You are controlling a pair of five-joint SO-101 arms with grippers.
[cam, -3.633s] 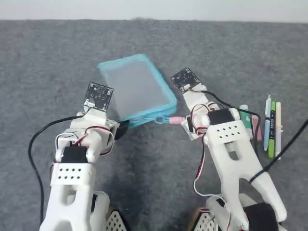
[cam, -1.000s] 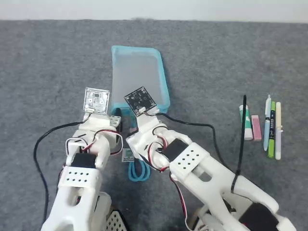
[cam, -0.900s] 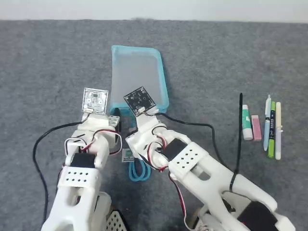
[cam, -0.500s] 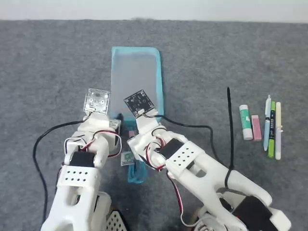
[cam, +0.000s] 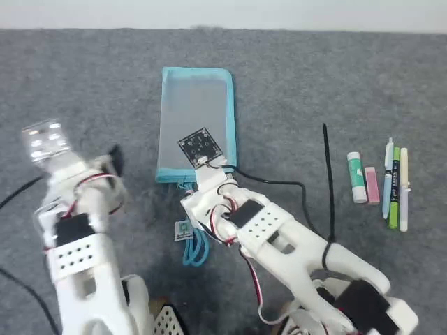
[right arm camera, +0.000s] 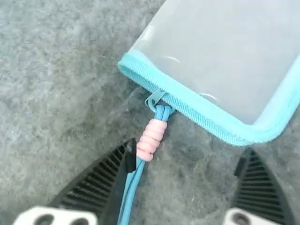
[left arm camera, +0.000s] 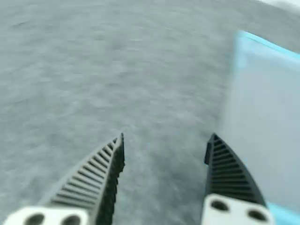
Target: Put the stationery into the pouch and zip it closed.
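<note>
**Early days: nothing packed yet**

A grey, felt-like desk [cam: 314, 77] runs back to a pale wall. At the left, the left gripper [left arm camera: 164, 145] hangs over bare grey cloth, its jaws spread wide with nothing between them.

In the middle lies the flat translucent pouch with turquoise fabric edging [cam: 195, 112], pointing lengthwise away from the arms. A small metal zip slider [right arm camera: 154, 99] sits on its near short edge, close to one corner. From the slider trails a thin blue cord [right arm camera: 162, 112] threaded with a pink ribbed bead [right arm camera: 150, 136]. The right gripper [right arm camera: 187, 152] is poised over that pull, wide open and gripping nothing, with the bead just beside one finger.

Far right, well apart from the pouch, a white-and-green stick [cam: 357, 176], a pink eraser block [cam: 371, 185] and three slim pens [cam: 394, 188] lie side by side.

From where I stand I can't tell whether the zip is open. The pouch has already been turned straight. The right gripper needs to close on the bead or cord and draw the slider along the edge. The left gripper would likely have to pin the pouch so it doesn't slide.
</note>
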